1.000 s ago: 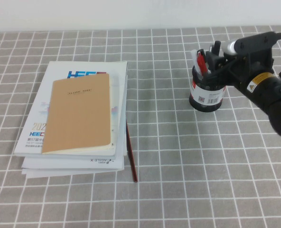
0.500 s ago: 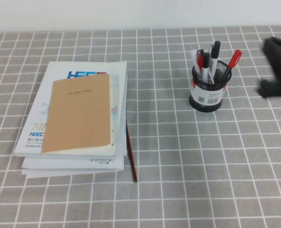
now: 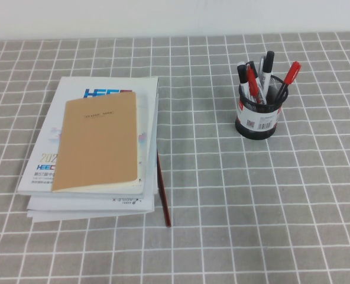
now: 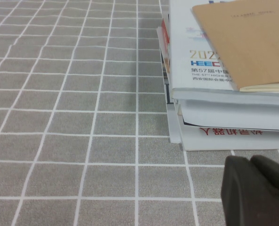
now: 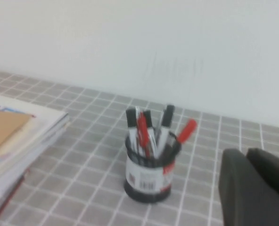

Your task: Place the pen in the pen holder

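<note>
Item 1, pen (image 3: 242,73): it is standing in the pen holder (image 3: 256,116), black cap up, long axis near upright and leaning slightly toward my left. It is sitting at the left side of the cup. I am taking the thicker black-capped one for it, though the caps are small.

Item 2, pen holder: it is standing upright on the table (image 3: 222,225), on the right side toward the far edge, and is also holding red-capped pens (image 3: 292,72).

Item 3, stack of books (image 3: 92,148): it is lying left of centre, with a dark-red pencil (image 3: 163,189) lying along its right edge.

Item 4, my left pincer (image 4: 252,188): it is hovering low by the stack's corner. It is clenched.

Item 5, my right pincer (image 5: 255,188): it is hanging apart from the holder, facing it. It is clenched.
</note>
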`<action>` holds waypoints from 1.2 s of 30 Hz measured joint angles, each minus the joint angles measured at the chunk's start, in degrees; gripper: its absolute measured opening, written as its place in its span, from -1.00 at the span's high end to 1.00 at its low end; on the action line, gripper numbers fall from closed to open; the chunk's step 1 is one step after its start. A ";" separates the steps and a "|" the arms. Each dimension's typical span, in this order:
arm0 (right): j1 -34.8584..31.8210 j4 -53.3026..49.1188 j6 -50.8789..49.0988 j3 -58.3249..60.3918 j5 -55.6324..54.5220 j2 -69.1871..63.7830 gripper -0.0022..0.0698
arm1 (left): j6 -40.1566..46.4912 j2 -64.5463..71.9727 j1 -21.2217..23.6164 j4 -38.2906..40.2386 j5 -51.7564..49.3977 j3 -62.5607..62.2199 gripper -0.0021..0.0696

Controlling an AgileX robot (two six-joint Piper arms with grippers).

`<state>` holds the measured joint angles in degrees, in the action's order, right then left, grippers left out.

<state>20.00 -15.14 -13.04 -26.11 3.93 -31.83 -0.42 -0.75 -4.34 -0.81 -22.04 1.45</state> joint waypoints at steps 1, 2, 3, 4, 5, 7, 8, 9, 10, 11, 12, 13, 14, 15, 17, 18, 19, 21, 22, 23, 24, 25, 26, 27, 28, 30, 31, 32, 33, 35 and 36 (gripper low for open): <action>0.00 -0.10 0.00 0.85 0.98 1.59 0.97 | 0.00 0.00 0.00 0.00 0.00 0.00 0.96; 0.00 -0.25 0.00 1.51 1.77 2.79 0.97 | 0.00 0.00 0.00 0.00 0.00 0.00 0.96; 0.00 -0.52 0.00 2.35 2.68 4.20 0.97 | 0.00 0.00 0.00 0.00 0.00 0.00 0.96; 0.00 -0.89 0.00 3.21 3.32 5.51 0.97 | 0.00 0.00 0.00 0.00 0.00 0.00 0.96; 0.00 -1.20 0.00 4.09 3.87 6.69 0.97 | 0.00 0.00 0.00 0.00 0.00 0.00 0.96; 0.00 -1.65 0.00 5.54 5.16 8.38 0.97 | 0.00 0.00 0.00 0.00 0.00 0.00 0.96; 0.00 -1.77 0.00 6.22 6.09 9.00 0.97 | 0.00 0.00 0.00 0.00 0.00 0.00 0.96; 0.00 -1.76 0.00 6.74 6.97 9.59 0.97 | 0.00 0.00 0.00 0.00 0.00 0.00 0.96; -0.14 -1.76 0.00 7.48 8.16 10.33 0.97 | 0.00 0.00 0.00 0.00 0.00 0.00 0.96; -0.42 -1.76 0.00 8.19 9.00 10.85 0.97 | 0.00 0.00 0.00 0.00 0.00 0.00 0.96; -1.27 -1.76 0.00 9.43 9.87 12.02 0.97 | 0.00 0.00 0.00 0.00 0.00 0.00 0.96; -2.20 -1.76 0.00 10.62 10.43 13.08 0.97 | 0.00 0.00 0.00 0.00 0.00 0.00 0.96; -3.11 -1.76 0.00 11.68 10.56 13.96 0.97 | 0.00 0.00 0.00 0.00 0.00 0.00 0.96; -4.46 -1.76 -0.10 13.07 10.56 15.09 0.97 | 0.00 0.00 0.00 0.00 0.00 0.00 0.96; -7.26 -1.76 -0.13 15.75 10.18 17.28 0.97 | 0.00 0.00 0.00 0.00 0.00 0.00 0.96; -8.89 -1.76 -0.22 17.37 9.69 18.50 0.97 | 0.00 0.00 0.00 0.00 0.00 0.00 0.96; -10.46 -1.76 -0.22 19.06 8.94 19.73 0.97 | 0.00 0.00 0.00 0.00 0.00 0.00 0.96; -13.08 -1.76 -0.22 22.45 7.46 22.01 0.97 | 0.00 0.00 0.00 0.00 0.00 0.00 0.96; -13.87 -1.76 -0.22 23.68 6.84 22.72 0.97 | 0.00 0.00 0.00 0.00 0.00 0.00 0.96; -14.71 -1.76 -0.22 25.25 6.08 23.55 0.97 | 0.00 0.00 0.00 0.00 0.00 0.00 0.96; -14.99 -1.61 -0.22 26.08 5.78 23.90 0.97 | 0.00 0.00 0.00 0.00 0.00 0.00 0.96; -15.39 -1.35 -0.26 26.87 5.81 24.17 0.97 | 0.00 0.00 0.00 0.00 0.00 0.00 0.96; -15.40 -1.02 -0.35 27.26 5.81 24.16 0.97 | 0.00 0.00 0.00 0.00 0.00 0.00 0.96; -15.40 -0.54 -0.35 27.39 5.92 24.16 0.97 | 0.00 0.00 0.00 0.00 0.00 0.00 0.96; -15.40 -0.27 -0.35 27.63 6.16 24.16 0.97 | 0.00 0.00 0.00 0.00 0.00 0.00 0.96; -15.40 0.00 -0.39 27.61 6.59 24.16 0.97 | 0.00 0.00 0.00 0.00 0.00 0.00 0.96; -15.40 0.36 -0.39 27.61 6.57 24.31 0.97 | 0.00 0.00 0.00 0.00 0.00 0.00 0.96; -15.40 0.52 -0.39 27.61 6.62 24.44 0.97 | 0.00 0.00 0.00 0.00 0.00 0.00 0.96; -15.40 1.27 -0.29 27.61 6.74 24.73 0.97 | 0.00 0.00 0.00 0.00 0.00 0.00 0.96; -15.40 4.64 2.12 27.61 7.42 25.95 0.97 | 0.00 0.00 0.00 0.00 0.00 0.00 0.96; -15.48 6.83 4.12 27.61 8.34 26.62 0.97 | 0.00 0.00 0.00 0.00 0.00 0.00 0.96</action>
<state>4.52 -8.31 -8.92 1.50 12.27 -5.21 -0.42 -0.75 -4.34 -0.81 -22.04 1.45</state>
